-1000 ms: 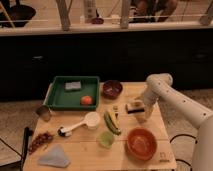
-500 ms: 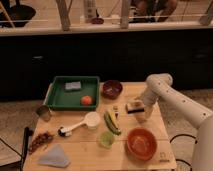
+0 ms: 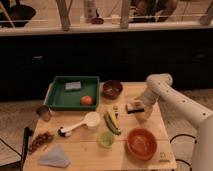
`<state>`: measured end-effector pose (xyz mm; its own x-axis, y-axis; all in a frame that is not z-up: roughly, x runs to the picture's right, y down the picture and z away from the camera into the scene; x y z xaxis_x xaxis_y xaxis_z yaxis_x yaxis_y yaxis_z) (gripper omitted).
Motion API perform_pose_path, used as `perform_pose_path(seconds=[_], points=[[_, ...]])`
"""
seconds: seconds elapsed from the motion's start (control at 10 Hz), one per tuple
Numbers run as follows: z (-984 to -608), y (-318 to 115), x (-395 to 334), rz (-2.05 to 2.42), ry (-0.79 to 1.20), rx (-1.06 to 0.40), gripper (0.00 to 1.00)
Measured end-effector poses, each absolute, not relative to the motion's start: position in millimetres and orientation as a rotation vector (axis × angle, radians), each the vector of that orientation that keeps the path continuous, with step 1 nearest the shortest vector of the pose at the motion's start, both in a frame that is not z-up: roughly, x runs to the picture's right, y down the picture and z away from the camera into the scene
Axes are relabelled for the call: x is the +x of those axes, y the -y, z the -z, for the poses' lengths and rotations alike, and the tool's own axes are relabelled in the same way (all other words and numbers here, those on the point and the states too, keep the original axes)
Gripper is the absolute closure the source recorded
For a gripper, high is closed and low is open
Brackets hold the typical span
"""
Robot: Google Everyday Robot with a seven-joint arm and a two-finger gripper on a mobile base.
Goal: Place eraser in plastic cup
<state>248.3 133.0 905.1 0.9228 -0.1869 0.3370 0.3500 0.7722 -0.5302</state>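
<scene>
Right of centre, the end effector (image 3: 136, 109) sits low over the wooden surface (image 3: 80, 145); grip unreadable, eraser visible beside it. The translucent green plastic cup (image 3: 106, 138), lower centre, likely awaits: delivery remains.

Change record, one second span. White robot arm (image 3: 167, 95), right of frame: no discernible shift in posture across the three pictures. Pincer (image 3: 137, 111), right of centre over the pale wooden bench (image 3: 160, 150): same spot as before, beside the small yellowish block-shaped eraser (image 3: 133, 107). Eraser: position unchanged. No other entries altered.
</scene>
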Motion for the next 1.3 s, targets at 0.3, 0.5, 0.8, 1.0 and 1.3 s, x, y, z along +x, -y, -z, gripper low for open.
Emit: perform_pose_path(seconds=[0.3,0.5,0.8,1.0,1.3], points=[[-908.2,-132.7,244.0,0.297,0.267,-0.632,0.27],[-911.0,-133.7,244.6,0.292,0.259,-0.635,0.50],[-916.0,-133.6,241.9,0.293,0.254,-0.645,0.78],[-918.2,-133.7,241.3,0.292,0.246,-0.656,0.96],[-919.4,-133.9,241.7,0.283,0.243,-0.666,1.00]])
